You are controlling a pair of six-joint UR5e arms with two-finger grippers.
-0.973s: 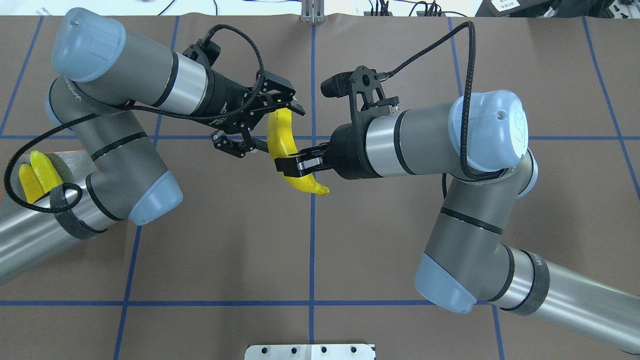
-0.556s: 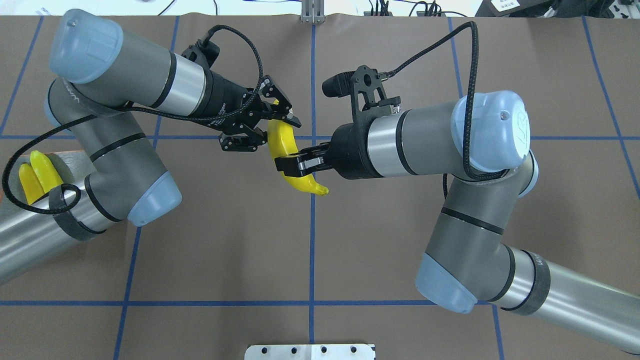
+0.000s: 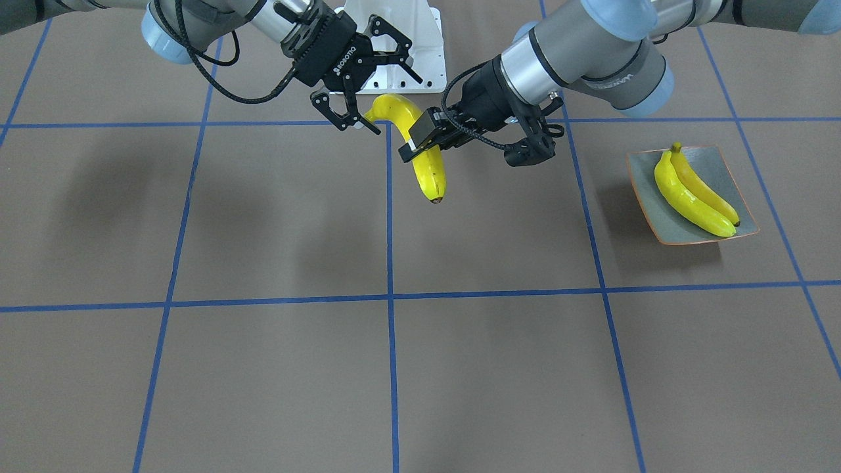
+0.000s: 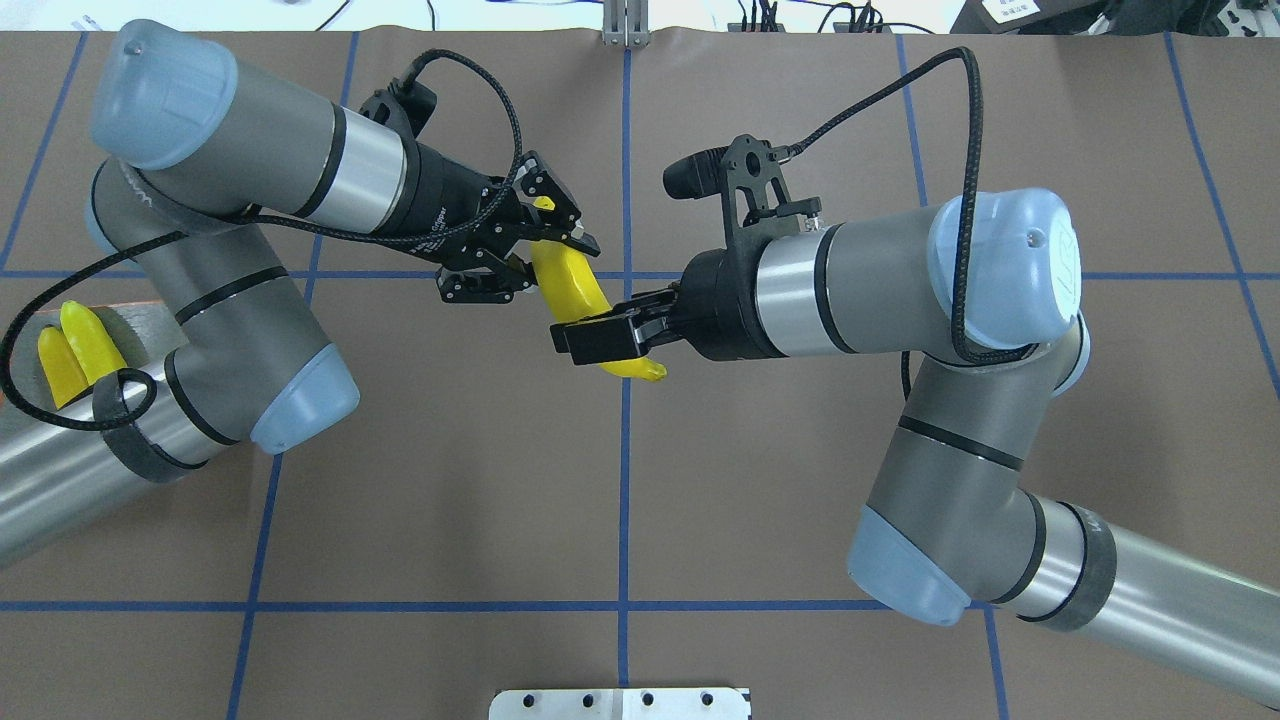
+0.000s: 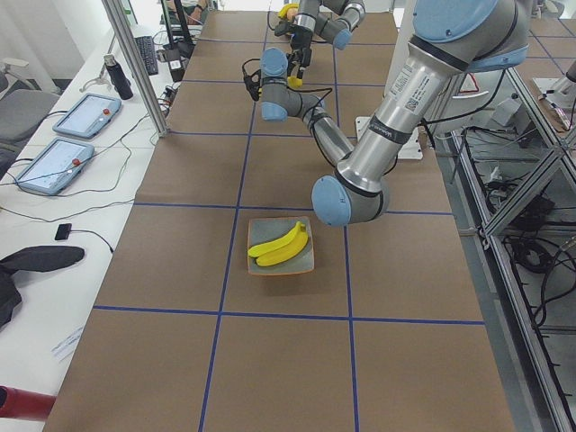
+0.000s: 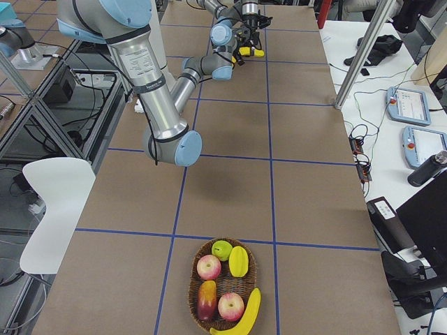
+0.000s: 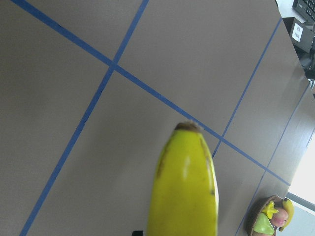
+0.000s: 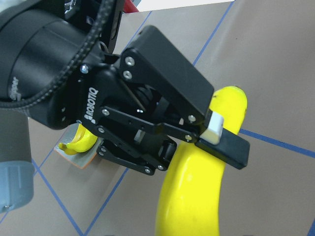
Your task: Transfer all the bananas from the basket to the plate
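Observation:
A yellow banana (image 3: 430, 174) hangs in mid-air over the table's middle. My left gripper (image 3: 420, 141) is shut on its middle; this also shows in the overhead view (image 4: 550, 262). My right gripper (image 3: 397, 105) is open, its fingers spread on either side of the banana's end nearest the robot base. The grey-green plate (image 3: 713, 164) holds two bananas (image 3: 696, 197) on my left side. The wicker basket (image 6: 192, 293) at my right end holds one more banana (image 6: 243, 313).
The basket also holds apples and other fruit (image 6: 209, 266). The white robot base (image 3: 427, 26) stands just behind the grippers. In the overhead view my left arm (image 4: 240, 300) covers most of the plate.
My left gripper closed on the banana. My right gripper then opened and let go of it, and the right arm drew back slightly to its own side. The banana tilted a little.

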